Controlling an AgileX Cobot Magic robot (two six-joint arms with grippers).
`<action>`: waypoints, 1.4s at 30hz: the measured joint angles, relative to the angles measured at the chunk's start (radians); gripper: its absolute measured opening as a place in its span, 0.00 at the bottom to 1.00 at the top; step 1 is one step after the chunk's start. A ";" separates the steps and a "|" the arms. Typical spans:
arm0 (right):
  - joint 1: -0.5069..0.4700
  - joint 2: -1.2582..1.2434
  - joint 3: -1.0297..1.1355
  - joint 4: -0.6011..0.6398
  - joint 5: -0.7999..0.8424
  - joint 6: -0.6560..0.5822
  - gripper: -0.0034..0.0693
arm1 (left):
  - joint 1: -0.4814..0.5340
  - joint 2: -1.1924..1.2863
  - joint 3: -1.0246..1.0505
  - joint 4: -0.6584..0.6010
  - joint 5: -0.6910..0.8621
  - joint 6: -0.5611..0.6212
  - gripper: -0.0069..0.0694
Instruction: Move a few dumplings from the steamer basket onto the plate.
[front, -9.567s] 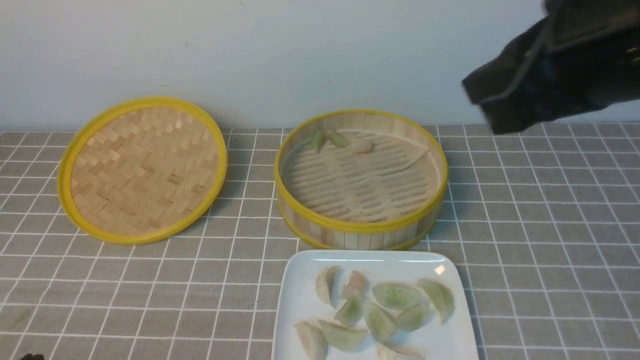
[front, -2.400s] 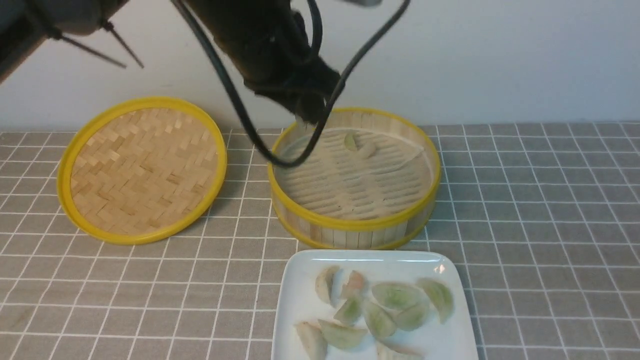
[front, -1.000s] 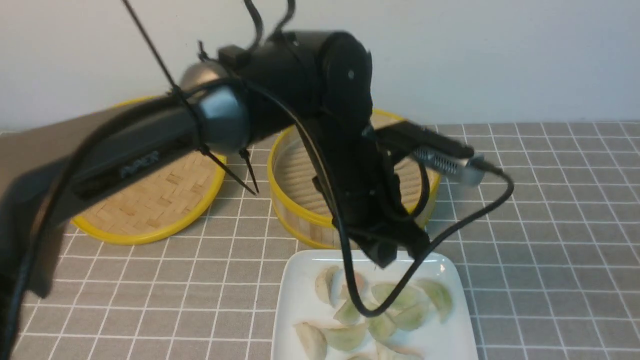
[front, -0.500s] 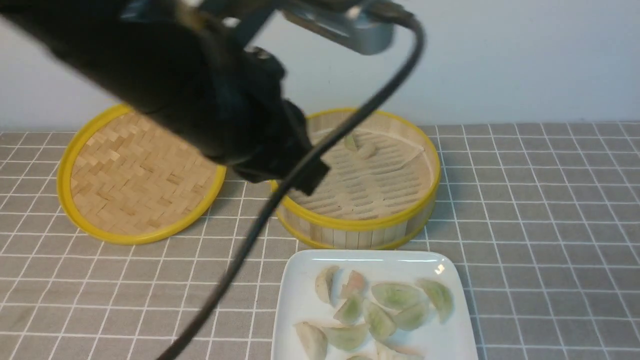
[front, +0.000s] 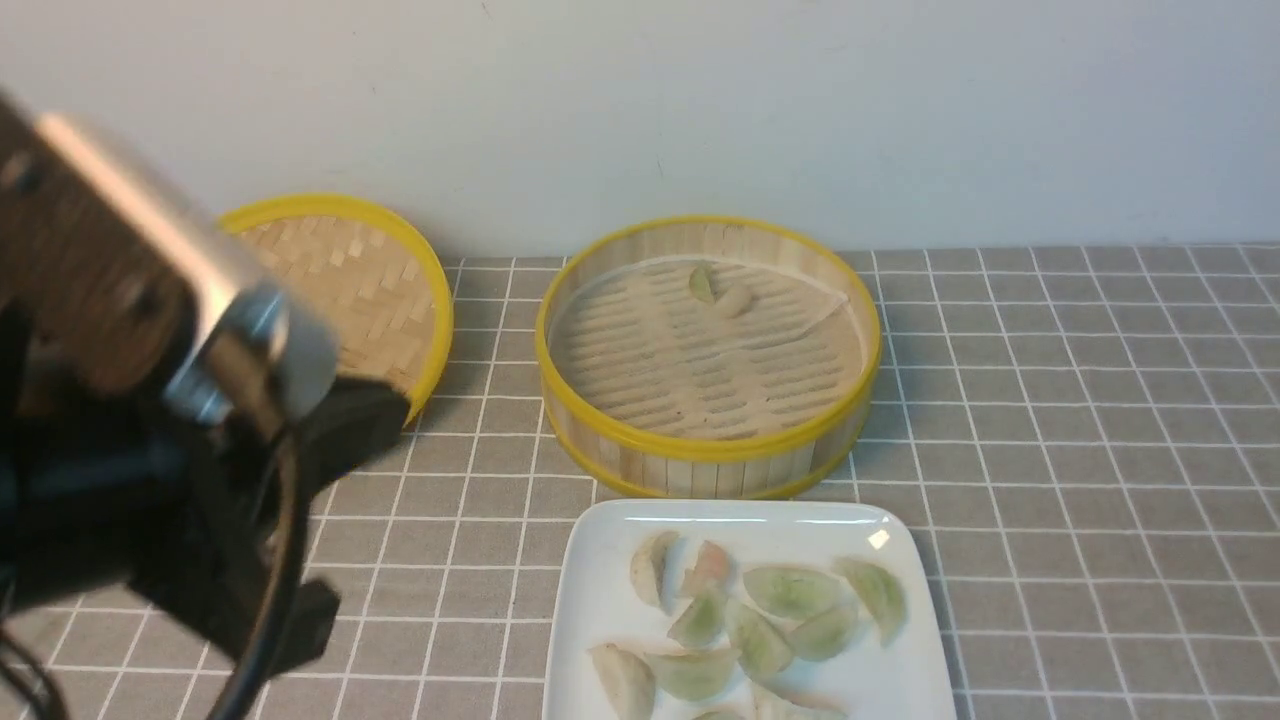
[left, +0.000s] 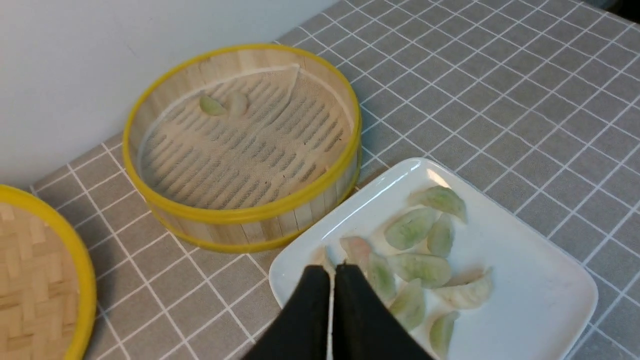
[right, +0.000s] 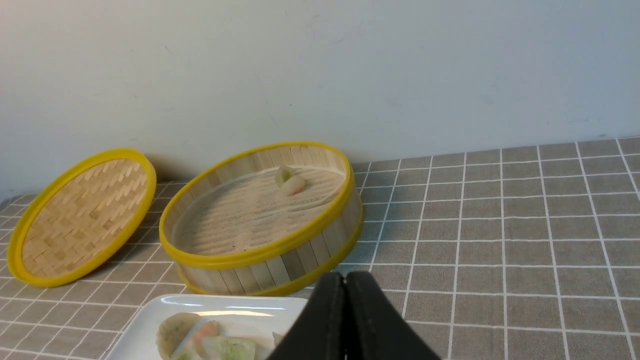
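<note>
Steamer basket (front: 700, 455) stands open on the grey checked tablecloth (front: 1100, 450), near the back wall. Two dumplings lie on its lined floor at the far side: a green dumpling (front: 703, 282) touching a whitish dumpling (front: 735, 298). White square plate (front: 600, 610) sits just in front of the basket, on the robot's side. It carries a loose cluster of plated dumplings (front: 790, 592), mostly pale green, several overlapping, one pinkish at the basket end. Woven lid (front: 370, 280) lies left of the basket, apart from it, partly hidden by the left arm (front: 150, 420), which is blurred and raised in the left foreground. Left gripper (left: 332, 272): fingers pressed together, nothing between them. Right gripper (right: 345, 280): fingers likewise together and empty; out of the front view.
</note>
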 joint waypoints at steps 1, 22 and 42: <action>0.000 0.000 0.000 0.000 0.000 0.000 0.03 | 0.000 -0.029 0.037 0.000 -0.022 0.000 0.08; 0.000 0.000 0.000 -0.003 -0.006 0.000 0.03 | 0.000 -0.174 0.170 0.000 -0.147 -0.034 0.08; 0.000 0.000 0.000 -0.004 -0.006 0.000 0.03 | 0.019 -0.205 0.181 0.013 -0.163 -0.048 0.08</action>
